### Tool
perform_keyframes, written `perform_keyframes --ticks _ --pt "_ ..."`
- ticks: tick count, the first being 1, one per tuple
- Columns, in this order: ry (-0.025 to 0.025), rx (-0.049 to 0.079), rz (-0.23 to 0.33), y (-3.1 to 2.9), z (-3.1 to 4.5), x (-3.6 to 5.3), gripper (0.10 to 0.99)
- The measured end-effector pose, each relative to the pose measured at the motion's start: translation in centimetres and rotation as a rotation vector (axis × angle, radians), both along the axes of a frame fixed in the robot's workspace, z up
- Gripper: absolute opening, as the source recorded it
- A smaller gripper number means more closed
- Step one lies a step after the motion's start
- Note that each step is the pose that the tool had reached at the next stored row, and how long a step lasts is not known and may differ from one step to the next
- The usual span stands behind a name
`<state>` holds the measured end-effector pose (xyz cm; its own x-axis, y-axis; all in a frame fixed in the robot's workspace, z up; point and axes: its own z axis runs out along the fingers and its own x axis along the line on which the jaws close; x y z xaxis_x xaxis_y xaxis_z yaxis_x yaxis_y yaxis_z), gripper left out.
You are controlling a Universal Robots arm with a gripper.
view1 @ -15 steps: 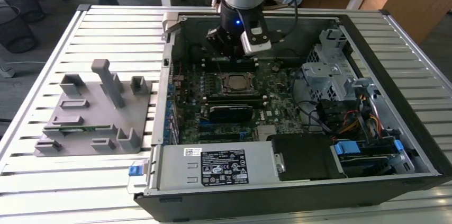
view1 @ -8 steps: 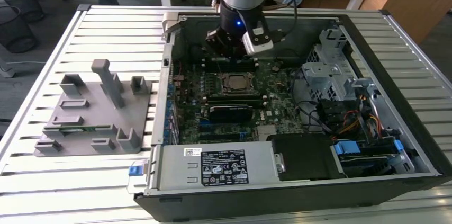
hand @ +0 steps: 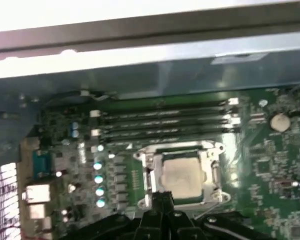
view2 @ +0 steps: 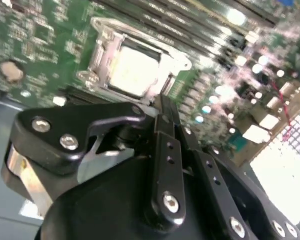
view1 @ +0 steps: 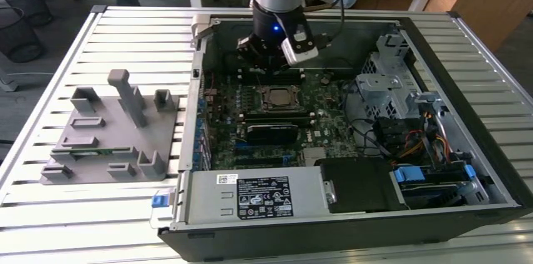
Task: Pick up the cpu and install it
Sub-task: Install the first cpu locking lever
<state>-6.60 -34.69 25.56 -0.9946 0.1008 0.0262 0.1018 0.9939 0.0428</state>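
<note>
The cpu point(view1: 278, 97) lies flat in the socket of the green motherboard point(view1: 329, 111), inside the open computer case. Its silvery top shows in both wrist views point(view2: 135, 70) point(hand: 182, 176), framed by the metal socket bracket. In the exterior view my gripper point(view1: 261, 69) hangs over the board just behind the socket, toward the case's far wall. Its black fingers point(view2: 162, 107) meet in a narrow tip with nothing between them. In the first wrist view the gripper point(hand: 162, 197) tip overlaps the socket's near edge, by the chip's lower corner.
Several empty memory slots point(hand: 165, 120) run beside the socket. A black card point(view1: 268, 133), a power supply point(view1: 258, 195), and a drive cage point(view1: 391, 83) with cables point(view1: 416, 139) crowd the case. A grey fixture plate point(view1: 108, 130) sits on the slatted table at the exterior view's left.
</note>
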Motion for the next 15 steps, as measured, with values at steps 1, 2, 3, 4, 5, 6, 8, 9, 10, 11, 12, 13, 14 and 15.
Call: perform_keyframes --ticks 1,2,3,4,5,6,8,9,10,11,12,13,14,15 --pt "-0.0002 0.0 0.0 0.0 -0.01 -0.37 0.106" --pt "-0.0005 0.0 0.0 0.0 -0.02 -0.69 0.106" --pt "-0.0007 0.0 0.0 0.0 -0.03 -0.89 0.106" --pt "-0.0007 0.0 0.001 0.01 -0.04 -0.94 0.106" --pt "-0.0007 0.0 0.003 0.01 -0.04 -0.94 0.106" --pt "-0.0005 0.0 0.01 0.0 -0.03 -0.95 0.106" --pt "-0.0006 0.0 0.04 0.0 -0.05 -0.95 0.106" --pt "-0.0006 0.0 0.058 0.0 -0.06 -0.95 0.106" --pt "-0.0006 0.0 0.076 0.0 -0.06 -0.95 0.106" --pt "-0.0005 0.0 0.093 0.0 -0.06 -0.95 0.106" --pt "-0.0006 0.0 0.105 0.0 -0.06 -0.95 0.106" --pt "-0.0007 0.0 0.109 0.0 -0.06 -0.96 0.106" --pt "-0.0008 0.0 0.11 0.0 -0.07 -0.99 0.106" --pt "-0.0009 0.0 0.11 0.0 -0.07 -1.04 0.106"
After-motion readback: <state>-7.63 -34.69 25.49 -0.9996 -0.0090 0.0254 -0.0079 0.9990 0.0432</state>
